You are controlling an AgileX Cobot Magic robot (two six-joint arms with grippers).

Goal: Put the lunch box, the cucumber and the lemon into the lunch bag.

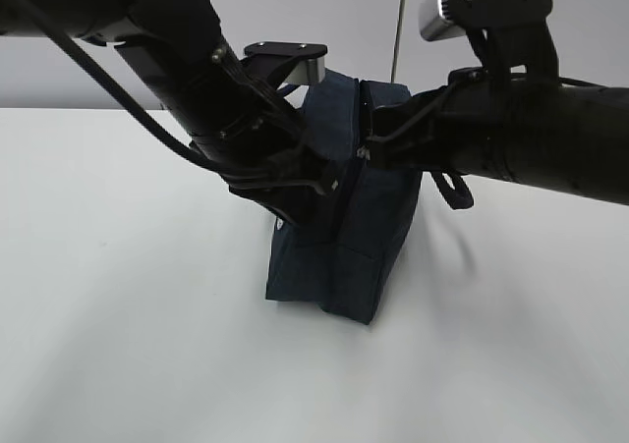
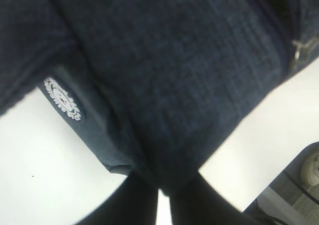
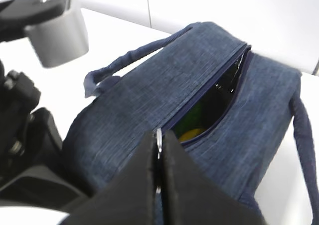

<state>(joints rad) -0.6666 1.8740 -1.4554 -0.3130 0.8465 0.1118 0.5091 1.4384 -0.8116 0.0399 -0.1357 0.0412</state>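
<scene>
The dark navy lunch bag point(image 1: 344, 266) stands on the white table, its top zipper partly open in the right wrist view. My left gripper point(image 2: 162, 187) is shut on a fold of fabric at the end of the lunch bag point(image 2: 174, 75), near the round white logo point(image 2: 62, 98). My right gripper point(image 3: 158, 135) is shut on the metal zipper pull point(image 3: 158, 139) on top of the lunch bag point(image 3: 144, 95). Through the gap the yellow lemon point(image 3: 192, 133) shows, with something green point(image 3: 197, 116) above it. I cannot tell whether that is the cucumber or the lunch box lid.
Both arms meet over the bag in the exterior view, the left gripper point(image 1: 319, 183) on its left side and the right gripper point(image 1: 366, 151) at its top. One loop handle point(image 3: 124, 60) lies to the left, the other point(image 3: 304, 150) hangs right. White table point(image 1: 118, 315) surrounds the bag.
</scene>
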